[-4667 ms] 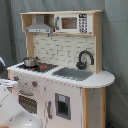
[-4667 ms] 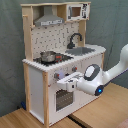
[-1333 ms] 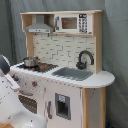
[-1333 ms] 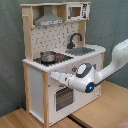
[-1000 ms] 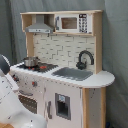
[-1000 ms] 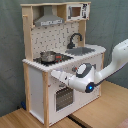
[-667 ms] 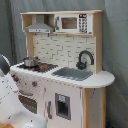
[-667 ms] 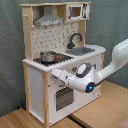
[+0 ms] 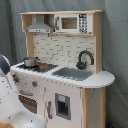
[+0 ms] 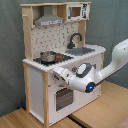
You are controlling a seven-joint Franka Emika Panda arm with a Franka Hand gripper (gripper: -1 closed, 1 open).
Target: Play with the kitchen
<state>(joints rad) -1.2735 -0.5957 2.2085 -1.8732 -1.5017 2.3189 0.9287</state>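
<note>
The kitchen (image 9: 70, 95) (image 10: 37, 85) is a white and light-wood toy unit and shows in both exterior views. It has a stovetop (image 9: 42, 66) (image 10: 59, 58), a grey sink (image 9: 75, 73) (image 10: 82, 50), a black faucet (image 9: 85, 59) (image 10: 75, 39), a range hood (image 9: 40, 25) (image 10: 49, 20) and a microwave (image 9: 70, 23) (image 10: 75, 11). A small metal pot (image 9: 31, 61) (image 10: 48, 56) stands on the stove. My gripper (image 10: 56, 73) is up against the front panel just under the stovetop, above the oven door (image 10: 62, 97). In the first exterior view my white arm (image 9: 12, 100) hides the gripper.
The kitchen stands on a wooden table (image 10: 100, 117) before a grey curtain (image 9: 117, 50). My arm (image 10: 112, 62) comes in from the second exterior view's right, across the front of the unit.
Since 4.7 s ago my gripper has turned but stayed near the panel under the stovetop. Over the last second it has hardly moved.
</note>
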